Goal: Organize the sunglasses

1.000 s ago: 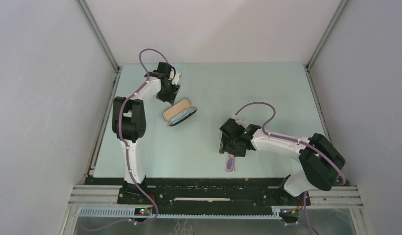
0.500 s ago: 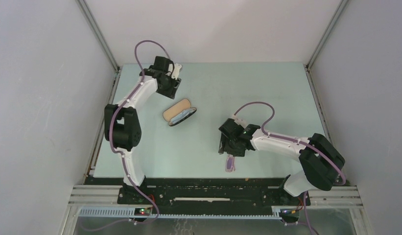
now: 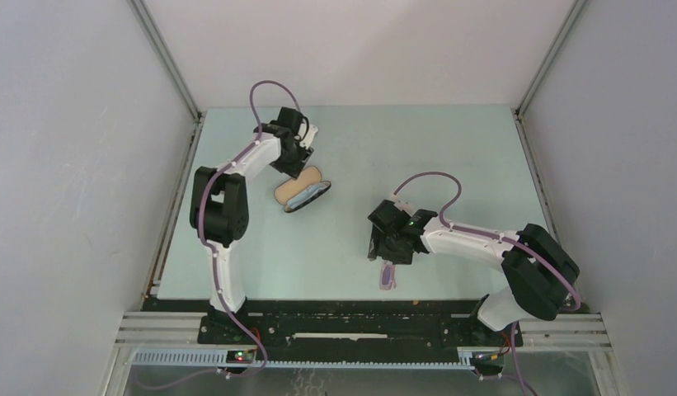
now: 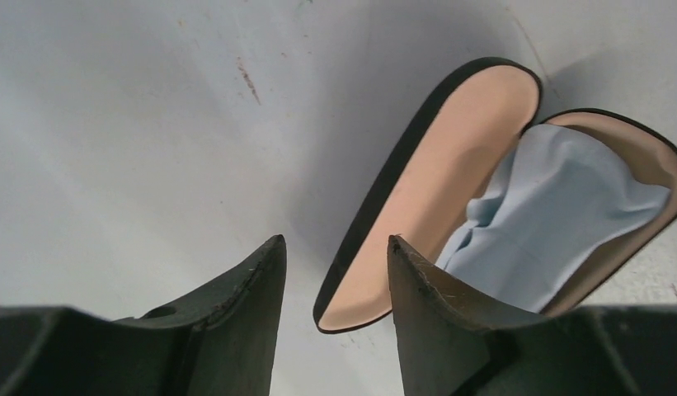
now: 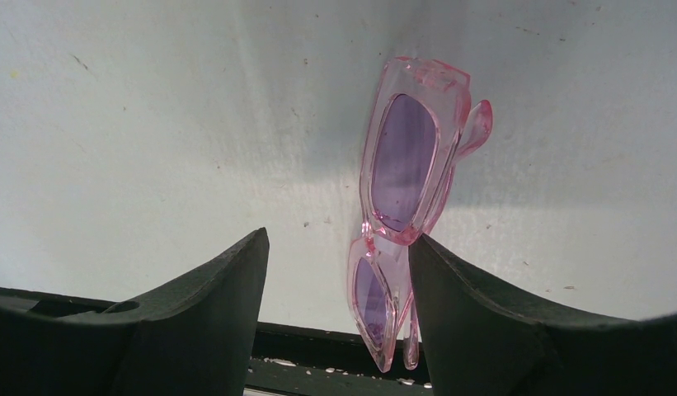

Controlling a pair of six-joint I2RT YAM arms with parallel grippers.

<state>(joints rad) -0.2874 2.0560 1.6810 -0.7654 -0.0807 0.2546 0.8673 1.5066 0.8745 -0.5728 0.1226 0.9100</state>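
Presently, my right claw (image 5: 339, 239) hangs low over the table (image 5: 153, 124) near its front edge, with both fingers standing well apart and clamped on no object. The sunglasses (image 5: 405, 165) lie on the table surface at this claw. In my right wrist view their pink translucent frame runs lengthwise away from the camera, one purple-tinted lens beyond the fingertips and the other lower down, in the gap. The frame sits hard against the inner edge of the finger on the right of that view (image 5: 483, 330), while the opposite finger stands clear of it. Whether frame and finger actually touch I cannot tell. One slim arm tip shows past the far lens, on its right side. From the overhead camera, the sunglasses (image 3: 388, 276) lie just on the near side of my right claw (image 3: 383, 252), partly under it, close to the black rail at the table's front. My left claw (image 4: 331, 243) is far off on the other side of the table, its fingers likewise parted and gripping no object. It hovers at the open case (image 4: 450, 165) — black shell, tan lining — whose near end shows between the fingertips. A light blue cloth (image 4: 549, 214) lies crumpled in the case's other half. Overhead, the case (image 3: 302, 191) sits well apart from the sunglasses, with my left claw (image 3: 300, 169) just beyond its far side.
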